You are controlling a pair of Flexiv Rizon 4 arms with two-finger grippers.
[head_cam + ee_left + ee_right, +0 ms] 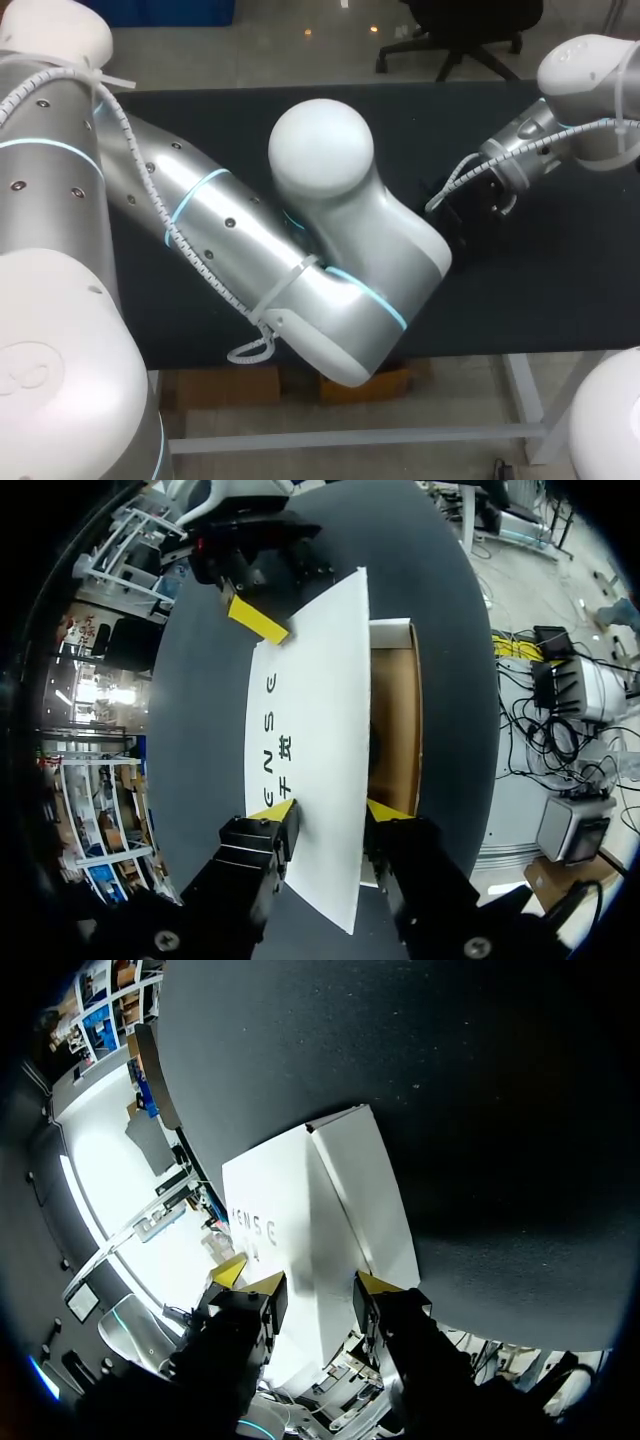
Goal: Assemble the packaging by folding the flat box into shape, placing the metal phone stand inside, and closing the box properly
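The white box (310,730) lies on the dark table with its printed lid panel tilted over a brown cardboard inside (395,720). My left gripper (330,812) holds the box's near end, one finger on the printed panel and the other at the brown side. From the opposite end, my right gripper (318,1282) has its fingers part open at the box (320,1210). One of its yellow fingertips (258,620) touches the lid's far corner. In the head view my left arm (330,230) hides the box, and my right gripper (490,195) sits behind that arm. No phone stand is visible.
The black table top (560,280) stretches bare to the right of the arms and toward its front edge. A yellow fingertip of my left gripper (230,1270) shows beside the right gripper's fingers.
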